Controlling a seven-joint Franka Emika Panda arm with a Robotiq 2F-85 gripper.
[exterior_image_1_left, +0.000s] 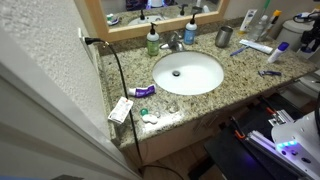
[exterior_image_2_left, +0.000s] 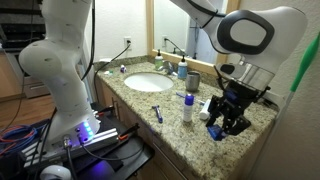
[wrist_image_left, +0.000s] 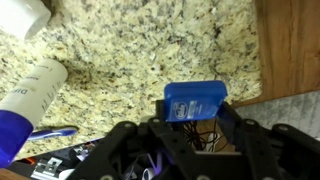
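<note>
Gripping a small blue box (wrist_image_left: 195, 102), jaws closed on its sides, above granite counter (wrist_image_left: 150, 50) edge.

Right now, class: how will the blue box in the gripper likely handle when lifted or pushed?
The blue box looks flat-sided and stiff, so the gripper probably will not crush it. It seems small, likely light. Flat faces suggest sliding, not rolling, on the granite counter.

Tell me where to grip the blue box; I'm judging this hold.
Probably its two opposite flat sides, from above: the box is narrow enough to fit inside the hand, which is shut on it that way over the counter edge.
</note>
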